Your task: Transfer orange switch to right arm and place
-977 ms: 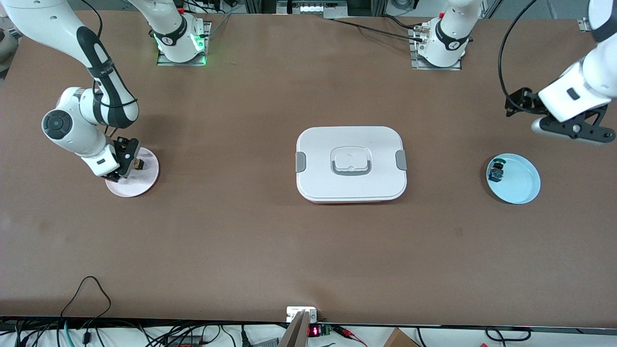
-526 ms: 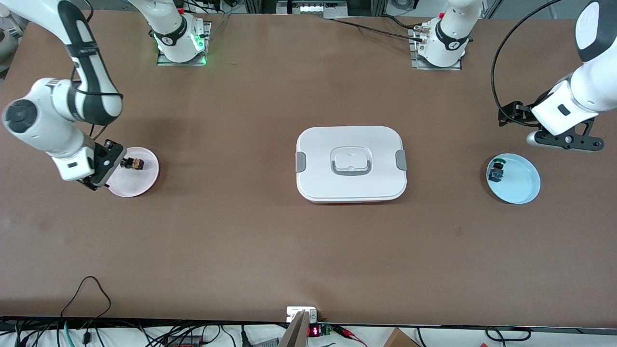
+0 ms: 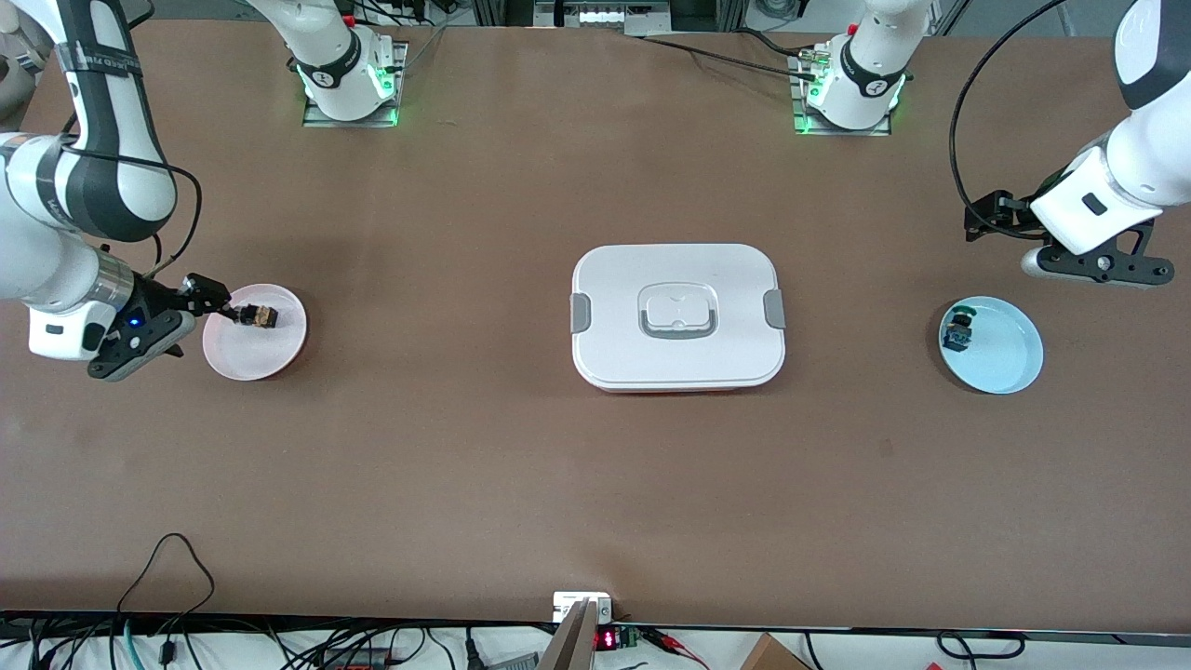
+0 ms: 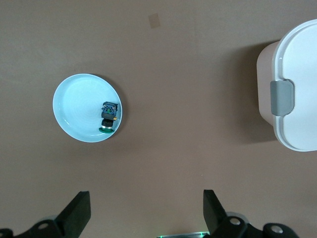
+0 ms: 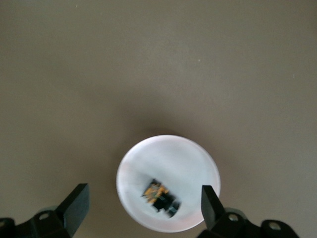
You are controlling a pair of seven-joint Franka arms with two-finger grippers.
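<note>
The orange switch [image 3: 256, 316] lies on its side on the pink plate [image 3: 270, 354] at the right arm's end of the table. It also shows in the right wrist view [image 5: 159, 196], on the plate [image 5: 173, 153]. My right gripper [image 3: 172, 321] is open and empty, up in the air beside the plate's outer edge; in its wrist view the gripper [image 5: 143, 208] frames the plate and switch far below. My left gripper [image 3: 1089, 263] is open and empty, in the air near the light blue plate [image 3: 1010, 358]; its wrist view shows the gripper [image 4: 146, 213] over bare table.
A white lidded container [image 3: 677, 316] stands mid-table, its edge in the left wrist view [image 4: 292, 89]. The light blue plate [image 4: 74, 114] holds a small green-topped blue part [image 3: 956, 330], also in the left wrist view [image 4: 108, 118]. Cables lie along the table's front edge.
My right gripper has pulled back from over the pink plate toward the table's end and risen, leaving the orange switch on the plate. The left arm has shifted slightly.
</note>
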